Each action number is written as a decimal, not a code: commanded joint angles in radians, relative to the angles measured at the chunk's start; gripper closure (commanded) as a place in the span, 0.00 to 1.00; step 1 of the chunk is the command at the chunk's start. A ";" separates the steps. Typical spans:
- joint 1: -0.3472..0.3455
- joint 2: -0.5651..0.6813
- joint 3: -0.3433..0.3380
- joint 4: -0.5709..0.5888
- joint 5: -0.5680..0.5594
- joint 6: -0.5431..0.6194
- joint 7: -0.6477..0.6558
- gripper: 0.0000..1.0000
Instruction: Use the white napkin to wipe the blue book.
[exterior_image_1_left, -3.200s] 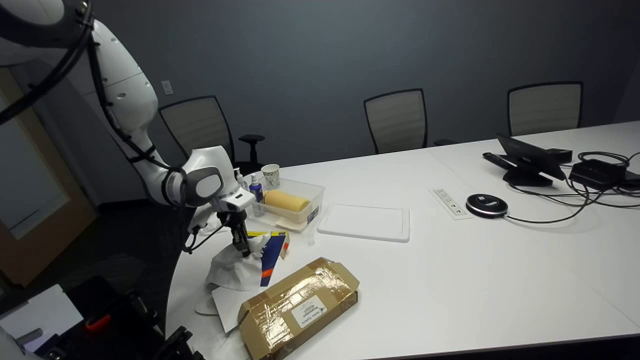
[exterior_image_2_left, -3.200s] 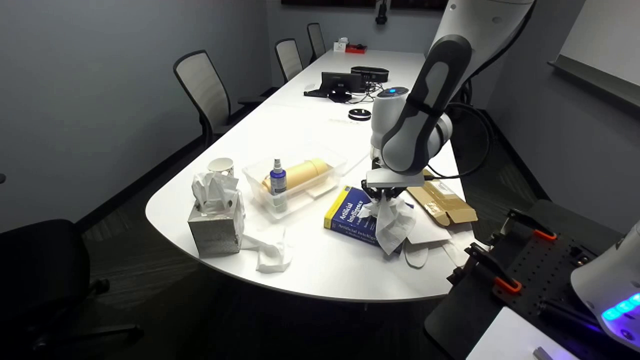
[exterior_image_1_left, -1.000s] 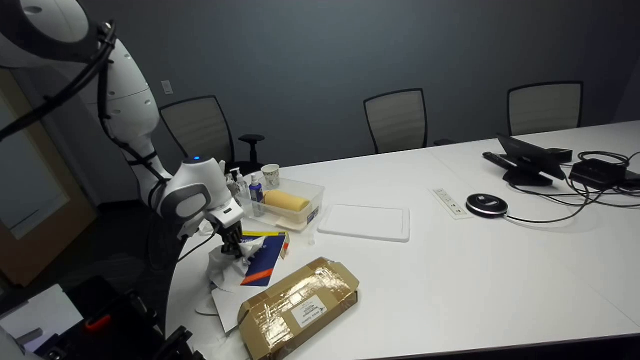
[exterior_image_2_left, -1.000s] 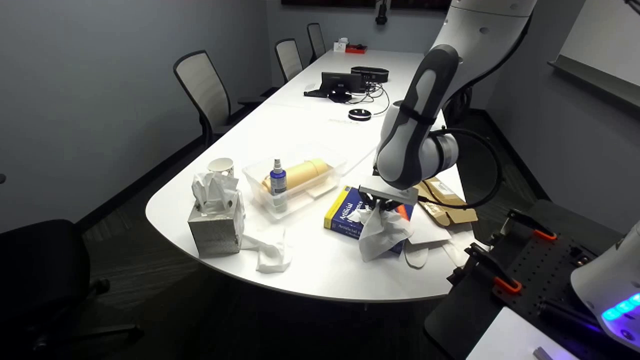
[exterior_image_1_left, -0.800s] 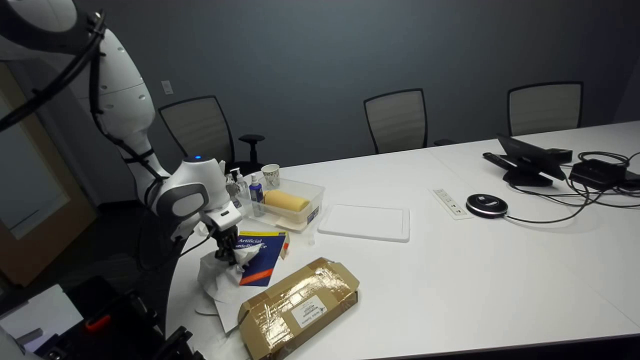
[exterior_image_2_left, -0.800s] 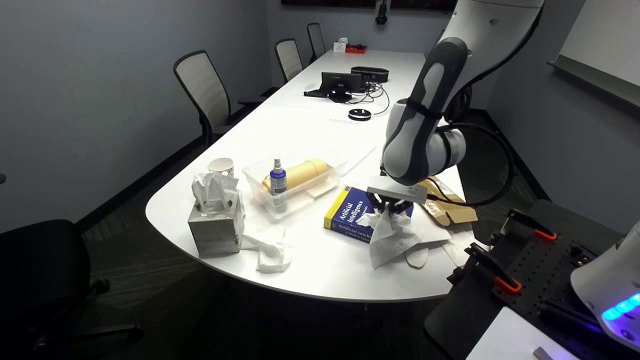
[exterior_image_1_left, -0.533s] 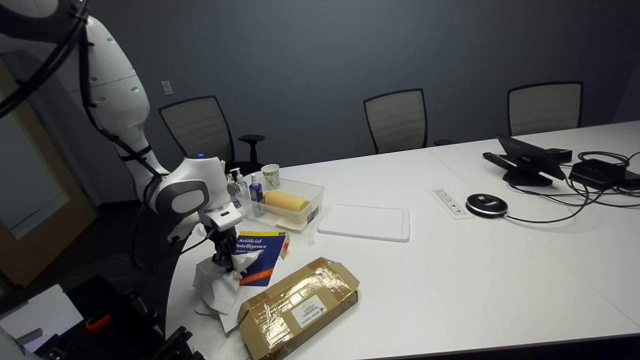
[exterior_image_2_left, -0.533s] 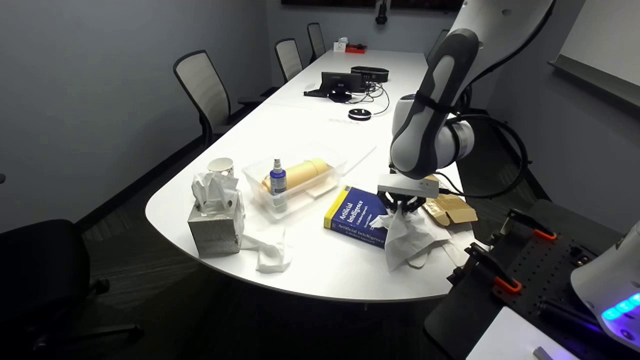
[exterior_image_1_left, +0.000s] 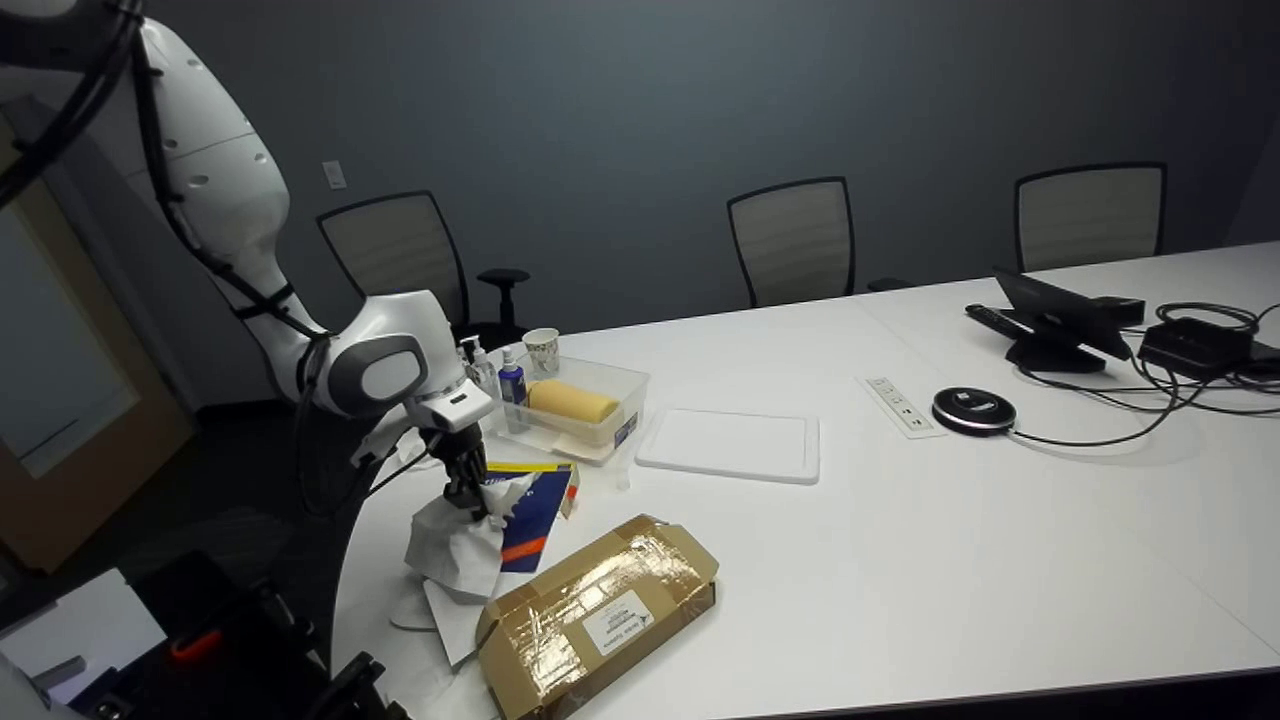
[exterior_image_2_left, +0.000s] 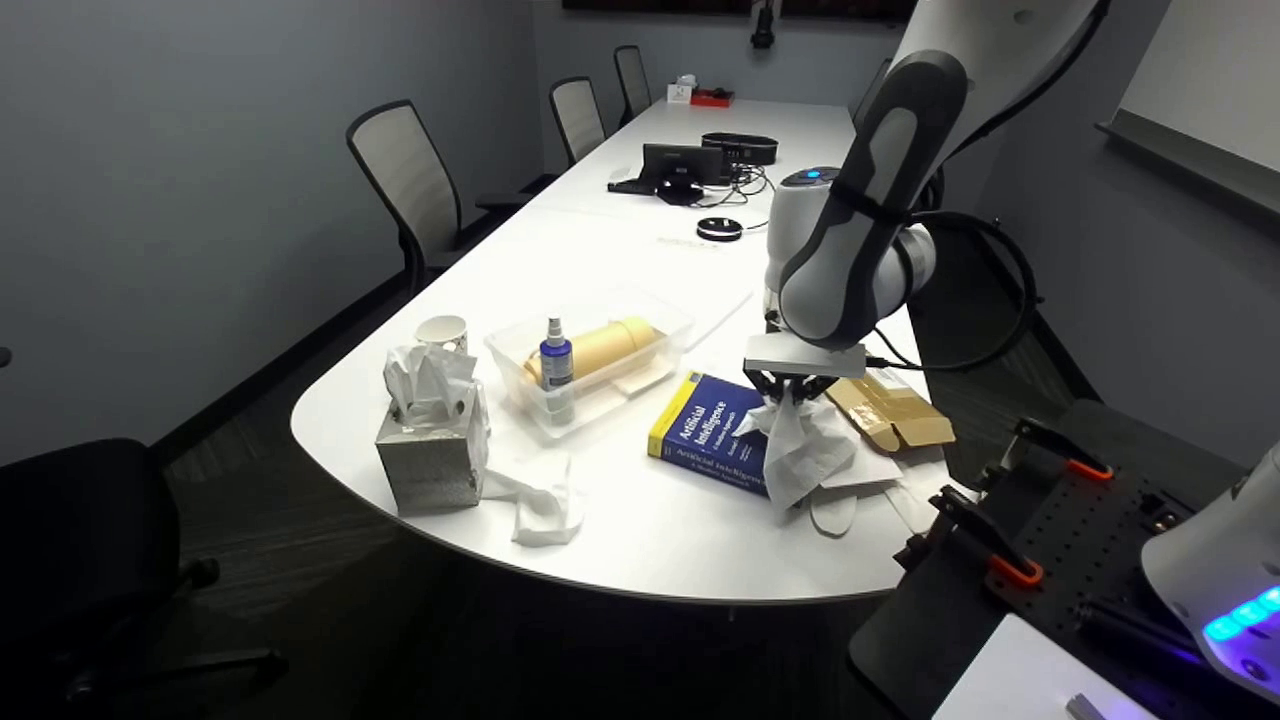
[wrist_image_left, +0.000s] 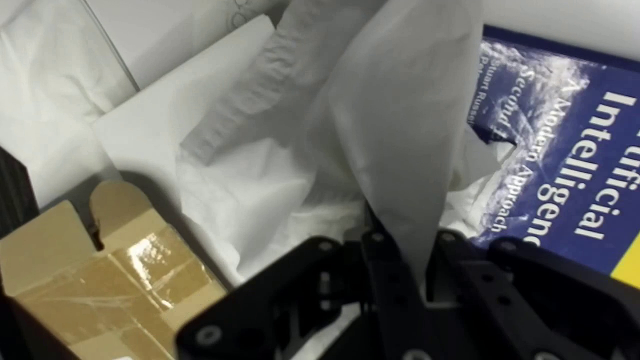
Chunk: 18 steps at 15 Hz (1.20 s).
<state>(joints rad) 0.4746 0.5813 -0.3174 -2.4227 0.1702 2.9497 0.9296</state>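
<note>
The blue book (exterior_image_1_left: 540, 505) lies flat on the table in both exterior views (exterior_image_2_left: 712, 425); its title shows in the wrist view (wrist_image_left: 565, 150). My gripper (exterior_image_1_left: 475, 505) is shut on the wrinkled white napkin (exterior_image_1_left: 455, 555), whose folds rise between the fingers in the wrist view (wrist_image_left: 400, 125). The napkin hangs over the orange-striped end of the book in both exterior views (exterior_image_2_left: 805, 460) and hides part of its cover. My gripper (exterior_image_2_left: 790, 390) is low over that end. The fingertips are hidden by the napkin, so contact with the cover cannot be told.
A tan cardboard box (exterior_image_1_left: 600, 605) lies beside the book, with flat white sheets (exterior_image_1_left: 450, 620) by the napkin. A clear bin (exterior_image_1_left: 632, 400) holds a tan roll. A blue spray bottle (exterior_image_2_left: 556, 362), a tissue box (exterior_image_2_left: 435, 460) and a crumpled tissue (exterior_image_2_left: 545, 510) stand near the table's rounded edge.
Gripper and napkin first moved off toward the book's orange-striped end, baring the title. In the last half second they moved back a little over the book. The book stays in place.
</note>
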 joint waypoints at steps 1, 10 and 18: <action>0.030 0.023 -0.015 0.036 -0.024 0.056 0.049 0.97; -0.046 0.106 0.100 0.076 0.099 0.425 -0.057 0.97; -0.198 0.146 0.294 0.160 0.181 0.514 -0.206 0.97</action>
<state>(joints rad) 0.3287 0.7183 -0.0835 -2.2935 0.3276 3.4632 0.7918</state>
